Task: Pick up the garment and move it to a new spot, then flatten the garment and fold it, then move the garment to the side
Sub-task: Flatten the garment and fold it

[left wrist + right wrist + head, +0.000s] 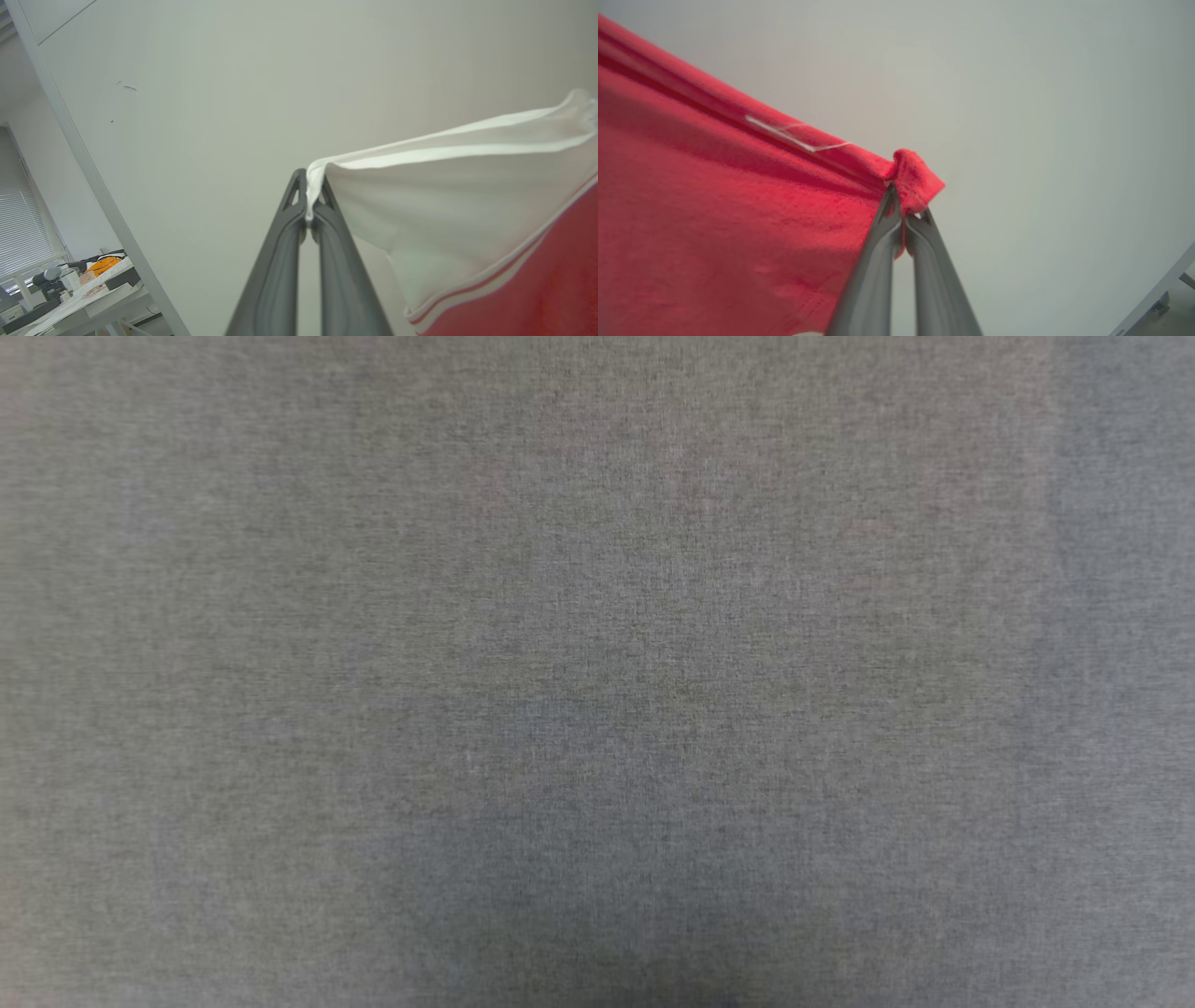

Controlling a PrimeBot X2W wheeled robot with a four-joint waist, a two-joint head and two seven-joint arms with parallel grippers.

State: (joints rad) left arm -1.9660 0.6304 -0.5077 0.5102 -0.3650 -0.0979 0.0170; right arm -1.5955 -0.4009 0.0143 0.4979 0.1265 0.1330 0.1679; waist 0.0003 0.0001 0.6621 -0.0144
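Pinching the white sleeve edge of the jersey point(467, 210), the left claw point(309, 189) is closed tight. The right claw point(903, 212) is clamped on its red hem, both holding it aloft before a pale wall point(233, 93).

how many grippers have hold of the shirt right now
2. The left gripper pinches the garment at a white sleeve edge; the right gripper pinches a red corner.

No legible text, number or brand. Garment point(714, 224) cloth plain where seen (white strip point(784, 135) at hem unreadable). Desk clutter point(100, 267) too small.
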